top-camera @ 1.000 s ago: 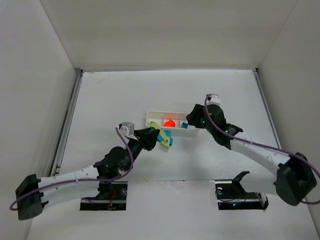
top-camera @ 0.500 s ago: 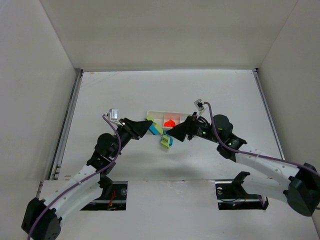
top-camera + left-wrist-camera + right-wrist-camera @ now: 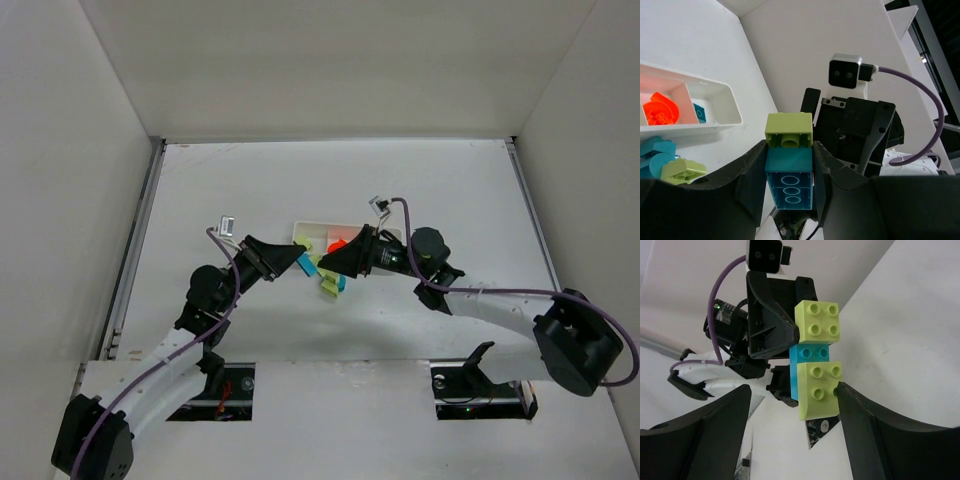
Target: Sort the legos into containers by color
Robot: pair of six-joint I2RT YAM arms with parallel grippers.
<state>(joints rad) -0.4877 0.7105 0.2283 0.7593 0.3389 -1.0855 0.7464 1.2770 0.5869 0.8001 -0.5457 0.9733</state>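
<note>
Left end effector (image 3: 788,150) clamps the joined legos (image 3: 812,357); right end effector (image 3: 792,390), spread wide, faces their studded side, their long axis lying along its gap.

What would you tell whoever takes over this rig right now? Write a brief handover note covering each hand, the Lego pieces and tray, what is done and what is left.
Left hand: shut on a joined cyan and yellow-green stack, held out towards the right hand.
Right hand: open, facing that stack, holding nothing.
Done: in the tray, an orange-red piece sits in the middle compartment and a cyan piece in an end one.
Left: split the stack and bin each colour. Loose cyan and yellow-green pieces lie on the table beside the tray.
</note>
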